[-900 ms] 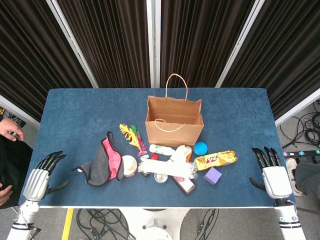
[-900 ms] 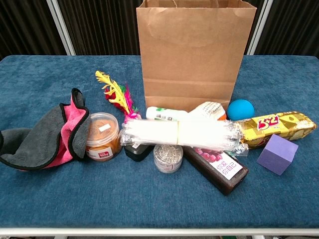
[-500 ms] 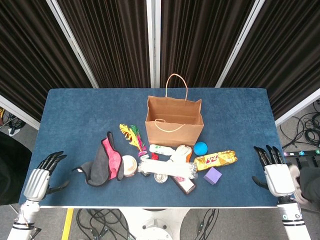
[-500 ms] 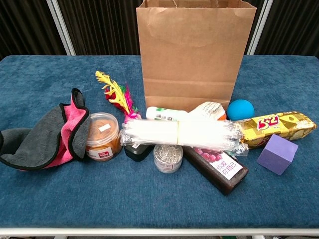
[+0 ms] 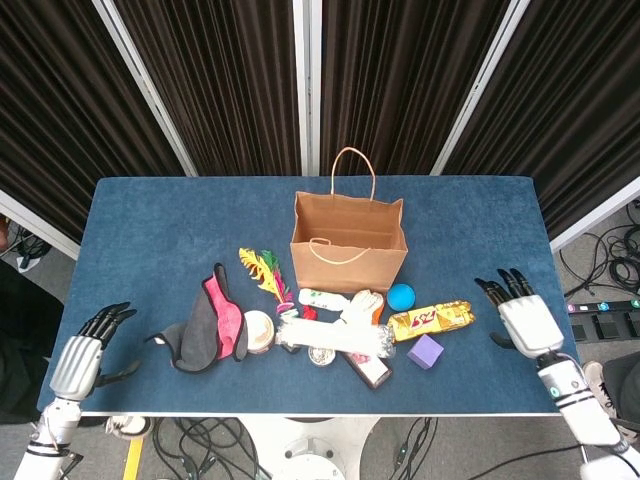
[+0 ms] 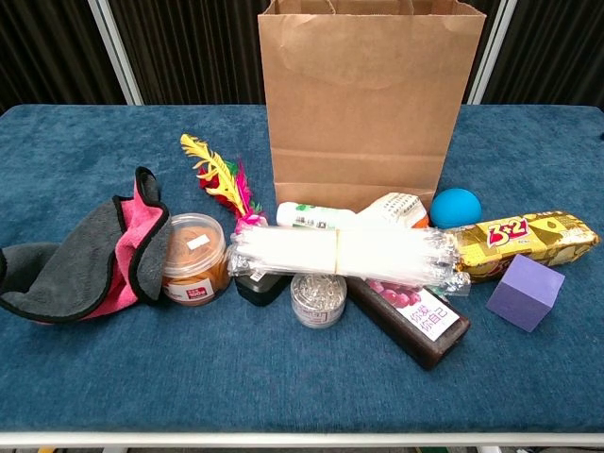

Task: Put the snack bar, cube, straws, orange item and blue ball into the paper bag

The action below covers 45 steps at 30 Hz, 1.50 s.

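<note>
Cube (image 6: 525, 292): front-right of the paper bag (image 6: 362, 99), untouched on the bench (image 5: 160, 230).
Snack bar (image 6: 524, 243): just behind it, right of the straws (image 6: 344, 252).
Advice: probably lift the snack bar first, gripping opposite faces.
Right hand (image 5: 524, 320): fingers apart, empty, right of the bag.
Left hand (image 5: 82, 357): fingers apart, empty, far left.

The head view looks steeply down from high above the near edge, taking in the whole desk (image 5: 150, 220) with curtains across the top of the frame. The chest view sits low and close at that edge, facing obliquely down. Both share the paper bag (image 5: 348, 240) (image 6: 366, 104) and the clutter in front of it.
</note>
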### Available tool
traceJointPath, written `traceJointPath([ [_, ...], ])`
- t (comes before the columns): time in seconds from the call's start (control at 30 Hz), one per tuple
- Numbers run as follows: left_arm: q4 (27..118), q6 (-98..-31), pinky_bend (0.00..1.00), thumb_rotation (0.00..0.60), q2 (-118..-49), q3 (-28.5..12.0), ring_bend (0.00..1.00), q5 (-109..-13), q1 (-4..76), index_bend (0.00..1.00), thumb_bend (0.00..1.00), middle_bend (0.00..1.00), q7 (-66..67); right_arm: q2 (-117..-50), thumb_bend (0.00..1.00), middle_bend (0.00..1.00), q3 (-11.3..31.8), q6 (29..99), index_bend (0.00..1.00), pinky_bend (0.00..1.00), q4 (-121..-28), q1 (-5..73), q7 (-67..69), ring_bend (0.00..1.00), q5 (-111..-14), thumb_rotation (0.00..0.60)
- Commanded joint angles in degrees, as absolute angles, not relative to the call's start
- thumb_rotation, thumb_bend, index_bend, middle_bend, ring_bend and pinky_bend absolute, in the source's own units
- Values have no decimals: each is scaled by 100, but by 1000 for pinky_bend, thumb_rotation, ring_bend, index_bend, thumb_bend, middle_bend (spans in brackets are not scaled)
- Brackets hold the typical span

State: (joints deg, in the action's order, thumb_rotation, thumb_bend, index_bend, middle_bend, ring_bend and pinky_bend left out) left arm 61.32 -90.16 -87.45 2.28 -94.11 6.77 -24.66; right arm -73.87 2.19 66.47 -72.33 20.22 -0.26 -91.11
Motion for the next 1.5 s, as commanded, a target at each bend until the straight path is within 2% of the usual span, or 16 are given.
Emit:
traceJointPath([
  [0.03,6121,-9011,239,600,-8737,227,151,-9399,676,242,239,232,-2484,-7549,70,201,187,6402,103,0,-7081,2222,203,27,-9174,600],
  [0.93,6059,-8977,238,600,-8704,278,151,-9416,692,242,239,232,-2525,-8533,96,213,-53,5964,110,18,-6170,2659,1236,42,-9102,600],
  [1.23,6035,-8955,239,600,-8721,282,151,-9403,695,241,238,232,-2545,-8708,191,304,-86,6056,242,131,-6011,2692,1324,151,-9107,600],
  [1.5,5993,-8965,239,600,-8737,286,151,-9401,687,242,239,232,-2578,-8720,214,342,-86,6065,307,168,-6012,2708,1276,194,-9038,600],
])
